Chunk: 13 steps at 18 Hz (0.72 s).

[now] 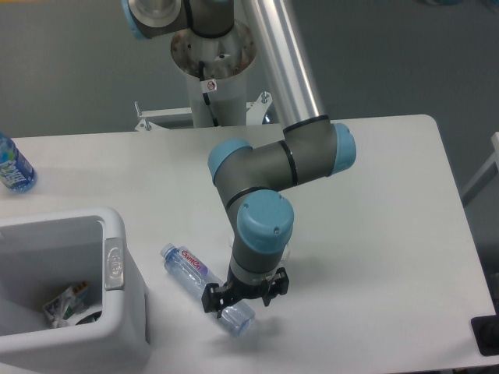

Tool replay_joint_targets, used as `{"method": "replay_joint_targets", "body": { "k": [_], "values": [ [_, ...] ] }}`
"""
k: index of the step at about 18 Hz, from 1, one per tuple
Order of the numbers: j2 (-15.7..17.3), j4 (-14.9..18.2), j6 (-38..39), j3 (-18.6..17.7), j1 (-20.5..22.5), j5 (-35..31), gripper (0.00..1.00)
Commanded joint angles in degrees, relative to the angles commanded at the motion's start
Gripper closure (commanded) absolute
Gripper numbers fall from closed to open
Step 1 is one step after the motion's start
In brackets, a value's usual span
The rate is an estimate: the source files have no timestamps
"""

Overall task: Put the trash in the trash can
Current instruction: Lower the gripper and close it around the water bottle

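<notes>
white table (374,202), grey floor behind; claw (240,300) over bottle (195,273).

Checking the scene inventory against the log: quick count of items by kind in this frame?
Plastic bottles: 2, the lying trash bottle under the claw, and the blue-labelled bottle at the table's left edge.
Bins: 1, the grey trash can.
Wrappers or scraps inside the bin: at least 1; exact number unclear.
Total: 4 at least.
</notes>
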State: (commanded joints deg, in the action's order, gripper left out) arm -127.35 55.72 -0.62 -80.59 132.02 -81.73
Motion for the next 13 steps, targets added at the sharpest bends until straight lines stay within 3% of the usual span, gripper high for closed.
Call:
{"method": "replay_joint_targets", "body": {
  "k": [11,13],
  "values": [
    [-2.3,-0.9,2.9,0.1,-1.7,-3.3,0.0],
    [-2.1,-0.9,3.3,0.0,-1.7,-3.4,0.23]
  ]
}}
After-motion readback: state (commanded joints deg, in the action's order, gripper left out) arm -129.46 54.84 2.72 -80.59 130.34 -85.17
